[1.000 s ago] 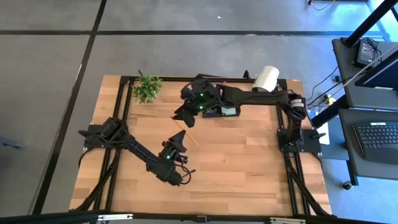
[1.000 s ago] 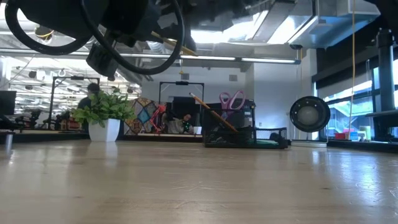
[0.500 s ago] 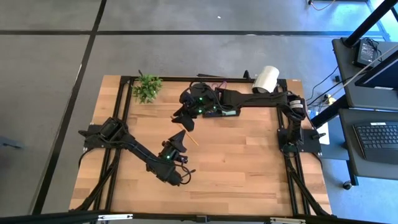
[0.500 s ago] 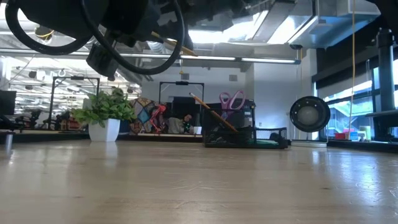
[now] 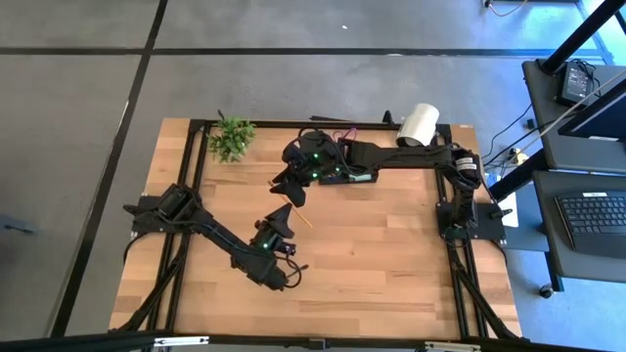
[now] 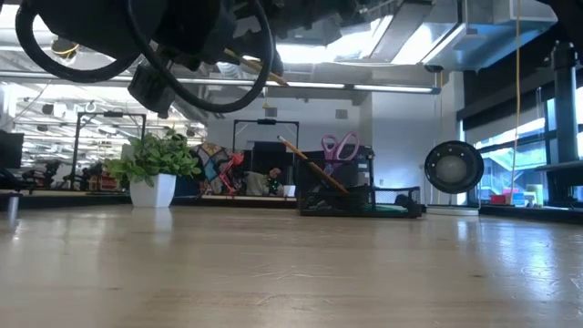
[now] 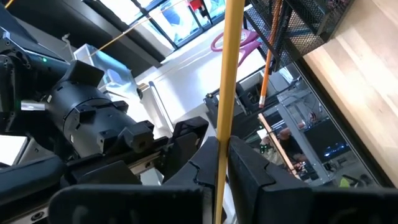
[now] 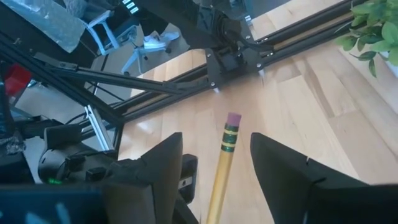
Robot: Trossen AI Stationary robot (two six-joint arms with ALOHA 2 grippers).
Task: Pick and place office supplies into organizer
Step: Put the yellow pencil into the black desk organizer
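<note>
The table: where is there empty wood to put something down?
The table is bare along the near edge and its right half, between the left gripper holding the yellow pencil and the right arm's base. The left edge below the plant is free too. It is crowded at the back, around the organizer, right gripper and white cylinder.

A yellow pencil (image 7: 229, 74) with a pink eraser and green-banded ferrule stands off the table, pinched at its lower part between the closed fingers of the left gripper (image 5: 281, 219); its eraser end (image 8: 231, 119) lies between the spread fingers of the right gripper (image 5: 291, 186). The black mesh organizer (image 6: 339, 191) sits at the table's far side, holding purple-handled scissors (image 6: 340, 146) upright and an orange pencil (image 6: 310, 164) leaning.
</note>
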